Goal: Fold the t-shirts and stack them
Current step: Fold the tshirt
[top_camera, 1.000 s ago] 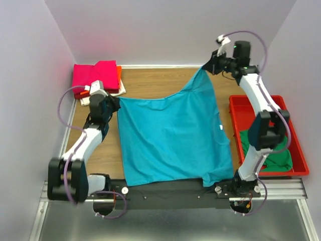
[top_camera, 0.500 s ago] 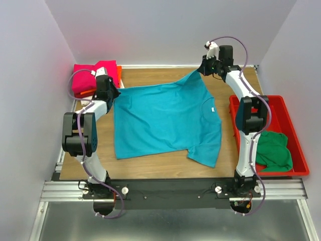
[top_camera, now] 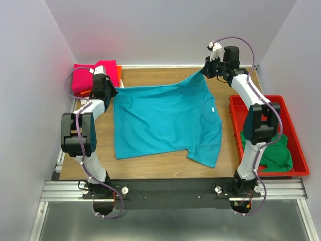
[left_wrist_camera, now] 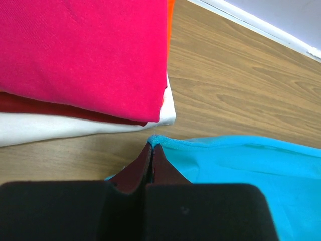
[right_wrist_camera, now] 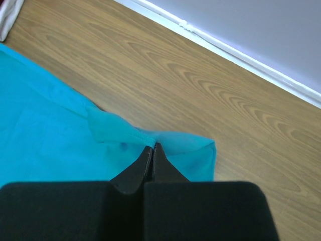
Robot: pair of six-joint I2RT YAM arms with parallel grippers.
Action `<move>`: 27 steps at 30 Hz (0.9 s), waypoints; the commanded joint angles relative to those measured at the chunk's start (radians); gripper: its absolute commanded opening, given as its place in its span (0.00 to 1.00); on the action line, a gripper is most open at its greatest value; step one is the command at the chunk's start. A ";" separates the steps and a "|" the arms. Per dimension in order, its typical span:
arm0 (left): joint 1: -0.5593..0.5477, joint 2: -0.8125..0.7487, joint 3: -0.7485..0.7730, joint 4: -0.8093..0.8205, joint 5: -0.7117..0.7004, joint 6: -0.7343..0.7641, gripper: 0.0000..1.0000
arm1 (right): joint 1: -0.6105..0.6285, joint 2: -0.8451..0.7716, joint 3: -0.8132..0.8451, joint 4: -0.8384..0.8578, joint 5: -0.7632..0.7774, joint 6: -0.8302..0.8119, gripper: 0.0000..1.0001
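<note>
A teal t-shirt with a small white neck label lies spread on the wooden table. My left gripper is shut on its far left corner, next to the folded stack. My right gripper is shut on its far right corner near the back wall. A folded stack at the back left has a magenta shirt on top, with orange and cream shirts under it. A green shirt lies crumpled in the red tray.
The red tray stands along the table's right edge. The white back wall rim runs just behind my right gripper. A sleeve of the teal shirt points toward the near edge. Grey walls close in on both sides.
Both grippers lowered the teal shirt's corners; it went from hanging over the near edge to lying flat. In the last half second my right gripper shifted slightly right.
</note>
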 commanded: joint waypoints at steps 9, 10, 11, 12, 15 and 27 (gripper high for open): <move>0.003 -0.152 -0.069 -0.026 -0.009 0.036 0.00 | -0.001 -0.136 -0.165 0.012 -0.017 -0.059 0.00; 0.003 -0.161 -0.075 -0.027 -0.012 0.036 0.00 | 0.000 -0.144 -0.173 0.012 -0.018 -0.058 0.01; 0.003 -0.169 -0.085 -0.029 -0.012 0.036 0.00 | 0.000 -0.154 -0.180 0.012 -0.027 -0.059 0.01; 0.005 -0.176 -0.089 -0.029 -0.044 0.039 0.00 | 0.000 -0.162 -0.189 0.012 -0.030 -0.056 0.01; 0.006 -0.164 -0.086 -0.052 -0.069 0.045 0.00 | -0.001 -0.185 -0.209 0.014 -0.044 -0.047 0.00; 0.013 -0.115 -0.059 -0.086 -0.091 0.068 0.00 | -0.001 -0.276 -0.306 0.011 -0.104 -0.025 0.01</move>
